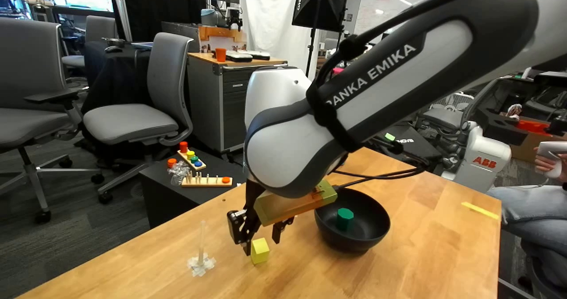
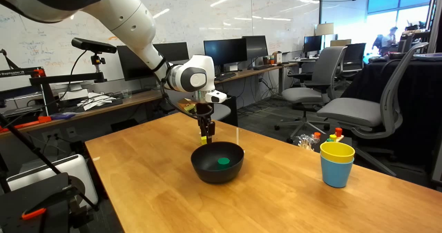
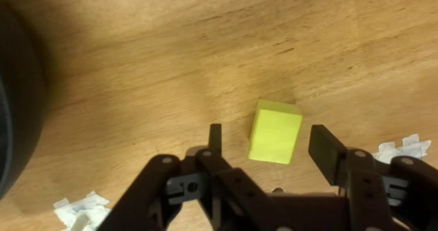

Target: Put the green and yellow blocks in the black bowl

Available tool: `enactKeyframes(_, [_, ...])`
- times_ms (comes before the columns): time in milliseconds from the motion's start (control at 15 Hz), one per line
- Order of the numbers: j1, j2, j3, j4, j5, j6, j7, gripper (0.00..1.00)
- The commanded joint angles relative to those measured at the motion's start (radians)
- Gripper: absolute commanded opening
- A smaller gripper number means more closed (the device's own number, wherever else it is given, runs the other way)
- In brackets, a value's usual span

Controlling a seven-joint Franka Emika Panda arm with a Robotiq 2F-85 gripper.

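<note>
Wrist view: the claw [image 3: 269, 142] is spread wide, empty, flanking the yellow block [image 3: 275, 133], probably to pinch its sides; the black bowl [image 3: 20, 87] sits at nine o'clock, presumably to receive it, the green block [image 1: 344, 219] already inside in both exterior views.

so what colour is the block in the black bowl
Deep green. The block in the black bowl shows best in an exterior view.

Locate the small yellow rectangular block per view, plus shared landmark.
In an exterior view: yellow block, bottom, slightly left of centre.
In an exterior view: yellow block, slightly left of and below centre.
Wrist view: yellow block, right of centre, between black fingers.
Shared landmark: round black bowl, cropped in wrist view.
</note>
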Motion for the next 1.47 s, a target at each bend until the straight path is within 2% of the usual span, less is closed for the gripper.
enactKeyframes(0, [-0.005, 0.041, 0.002, 0.085, -0.026, -0.070, -0.007, 0.38])
enactKeyframes(267, [-0.004, 0.052, 0.004, 0.112, -0.023, -0.103, -0.002, 0.08])
enactKeyframes(333, [-0.005, 0.046, 0.007, 0.111, -0.019, -0.105, -0.001, 0.13])
enactKeyframes(600, [0.011, -0.025, 0.000, 0.048, -0.029, -0.067, 0.006, 0.12])
enactKeyframes(933, [0.030, -0.167, -0.016, -0.100, -0.072, 0.020, 0.016, 0.10])
enactKeyframes(1400, [0.018, -0.313, -0.054, -0.308, -0.093, 0.101, 0.078, 0.08])
